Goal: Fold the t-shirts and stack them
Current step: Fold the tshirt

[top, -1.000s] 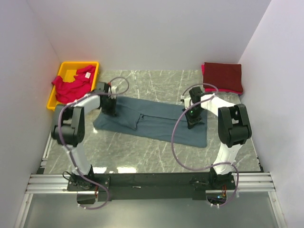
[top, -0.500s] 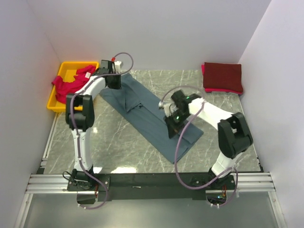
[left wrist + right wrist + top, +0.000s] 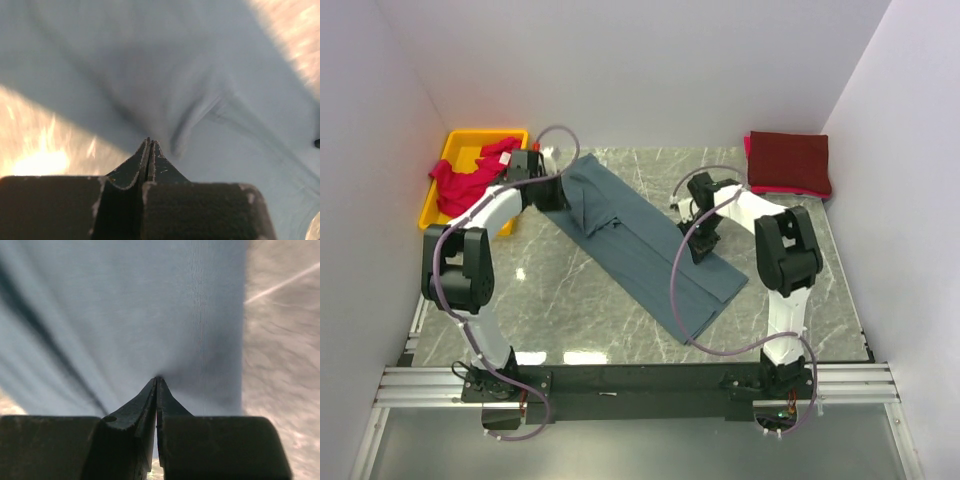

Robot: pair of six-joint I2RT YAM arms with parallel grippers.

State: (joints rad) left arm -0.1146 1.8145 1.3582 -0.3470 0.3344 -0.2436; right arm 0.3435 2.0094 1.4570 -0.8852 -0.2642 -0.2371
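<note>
Blue-grey t-shirt lies as a long narrow strip slanting across the marble table, its near end toward the right arm's side and its far end toward the left. Beside the strip's right edge, the right gripper has its fingers pressed together on the cloth; the right wrist view shows the fabric lying flat under the tips. Farther back, the left gripper moves, closed and empty, above the strip's far end, where the cloth bunches. At the far left stands a yellow bin with a pinkish-red t-shirt spilling over its rim. In the far right corner rests a folded maroon t-shirt.
</note>
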